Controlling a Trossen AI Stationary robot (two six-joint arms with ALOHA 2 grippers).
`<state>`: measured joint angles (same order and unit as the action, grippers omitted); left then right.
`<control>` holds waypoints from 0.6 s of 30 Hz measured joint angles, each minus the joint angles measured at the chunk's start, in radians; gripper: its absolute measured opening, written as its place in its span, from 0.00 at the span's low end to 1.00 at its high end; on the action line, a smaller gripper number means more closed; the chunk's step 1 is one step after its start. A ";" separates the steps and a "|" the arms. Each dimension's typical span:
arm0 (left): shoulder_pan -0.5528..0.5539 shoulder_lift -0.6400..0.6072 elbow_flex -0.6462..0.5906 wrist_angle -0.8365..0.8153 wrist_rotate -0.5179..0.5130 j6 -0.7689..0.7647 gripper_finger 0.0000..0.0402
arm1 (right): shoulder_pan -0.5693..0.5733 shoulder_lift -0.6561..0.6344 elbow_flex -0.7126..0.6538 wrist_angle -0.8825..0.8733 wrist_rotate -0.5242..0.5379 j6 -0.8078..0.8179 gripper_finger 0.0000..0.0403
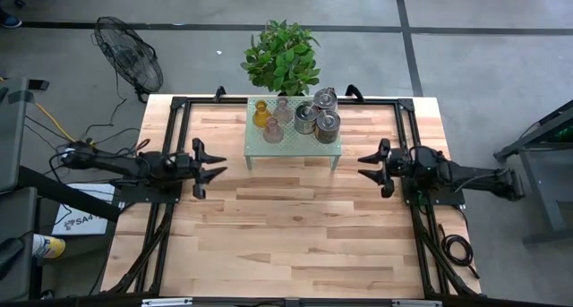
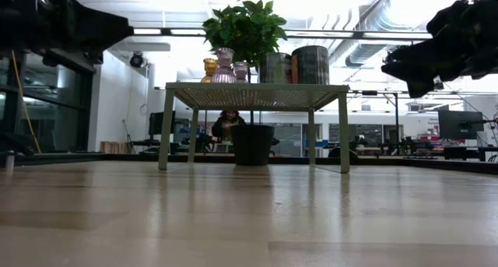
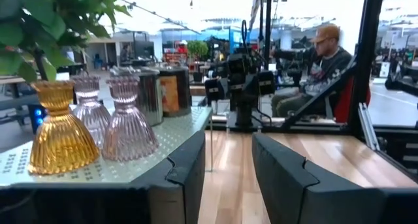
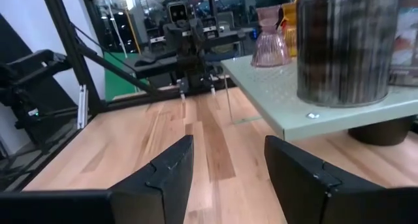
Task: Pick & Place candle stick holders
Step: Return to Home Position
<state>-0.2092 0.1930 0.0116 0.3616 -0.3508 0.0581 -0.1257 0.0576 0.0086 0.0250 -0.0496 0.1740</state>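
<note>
Since the overhead camera is the only one that takes in all six candle stick holders [image 1: 305, 117] at once, start there. They all stand on the green shelf [image 1: 288, 144] at the far middle of the table [image 1: 295, 244]. The amber holder [image 1: 260, 115] and two pink holders [image 1: 272, 132] are bunched on its left half, and the three silver holders [image 1: 328, 126] are on its right half.

That same view shows you the left gripper [image 1: 224, 165] and right gripper [image 1: 362, 166] over bare wood on either side of the shelf. They point at each other, well apart from the shelf, jaws spread with nothing in them.

The table-level camera can't give you that count, because the holders overlap along the shelf top. What it adds is that both arms sit higher than the shelf top. You also see the plant's dark pot [image 2: 251, 145] between the shelf legs, and a person [image 2: 229, 123] far off in the room.

Your left wrist camera gets the glass ones close up: ribbed, upright, packed together near the shelf edge, with two silver ones behind them. The right arm is straight across, with a seated person [image 3: 320, 61] beyond the frame.

From the right wrist, one silver holder fills the foreground and hides most of the rest. Only one pink holder, a sliver of amber and part of a second silver holder peek past it.

The leafy plant [image 1: 282, 56] stands just behind the shelf, and a fan [image 1: 130, 65] is on the floor off the far left corner.
</note>
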 joint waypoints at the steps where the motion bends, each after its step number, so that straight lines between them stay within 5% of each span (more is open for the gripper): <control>1: 0.000 -0.013 0.000 -0.003 0.000 0.003 0.31 | -0.004 -0.005 0.000 0.000 0.000 -0.003 0.45; 9: 0.000 -0.134 0.000 -0.122 0.069 -0.018 0.31 | -0.031 -0.010 0.000 -0.002 -0.002 -0.005 0.45; 13: 0.000 -0.183 0.001 -0.310 -0.022 -0.087 0.31 | -0.032 -0.010 0.000 -0.003 -0.002 -0.001 0.45; 18: 0.000 -0.186 0.023 -0.348 0.004 -0.069 0.31 | -0.032 -0.008 0.000 -0.004 -0.002 0.009 0.45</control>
<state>-0.2093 0.0070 0.0343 0.0132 -0.3471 -0.0112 -0.1574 0.0500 0.0090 0.0208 -0.0521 0.1826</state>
